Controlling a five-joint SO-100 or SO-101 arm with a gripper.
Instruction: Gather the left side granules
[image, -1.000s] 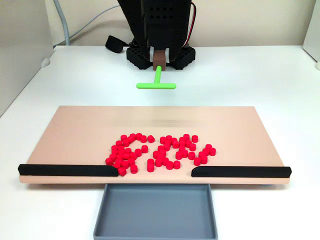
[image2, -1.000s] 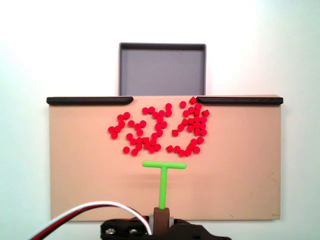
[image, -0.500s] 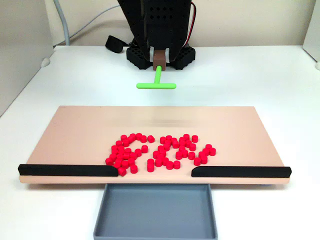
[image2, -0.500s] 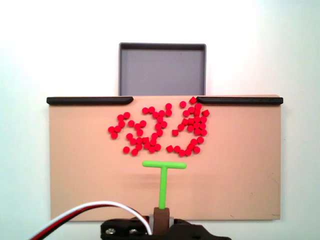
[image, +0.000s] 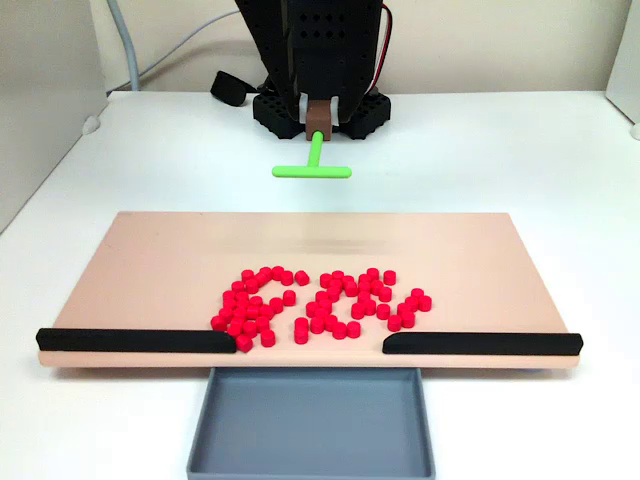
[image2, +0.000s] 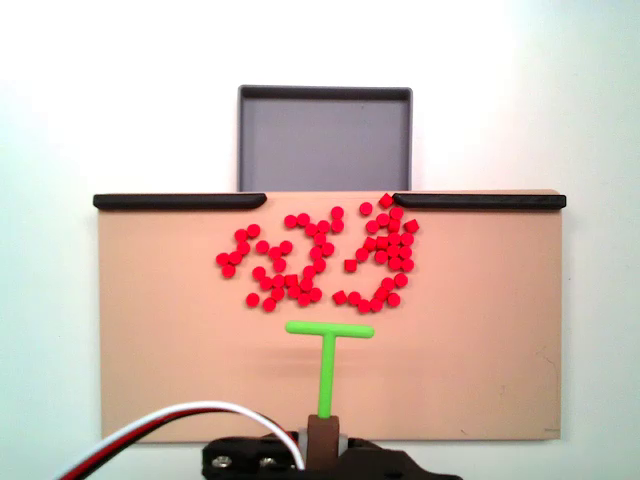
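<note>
Dozens of tiny bright red cylindrical granules (image: 318, 303) (image2: 322, 257) lie scattered in a loose patch on a pale peach rectangular board (image: 150, 270) (image2: 170, 350), which rests on the white worktop (image: 500, 150) (image2: 60, 120). In both fixed views the patch sits in the middle of the board's width, close to the edge that carries two black strips (image: 135, 340) (image2: 180, 201) — a pellet or two touch the inner end of one of those strips. Just beyond the gap between the strips stands a shallow grey rectangular tray (image: 312, 420) (image2: 325, 135).

A green T-shaped pusher (image: 312, 165) (image2: 328, 355) points its crossbar toward the granules, near them but apart. Seen from behind the arm, the crossbar is above the board; seen from the front, it appears beyond the board's far edge, raised off the surface. Its stem runs into a small brown block (image: 319, 116) (image2: 322, 440) at the tip of the black arm (image: 315, 40) (image2: 330, 462). The claw's fingers are closed on that block.
</note>
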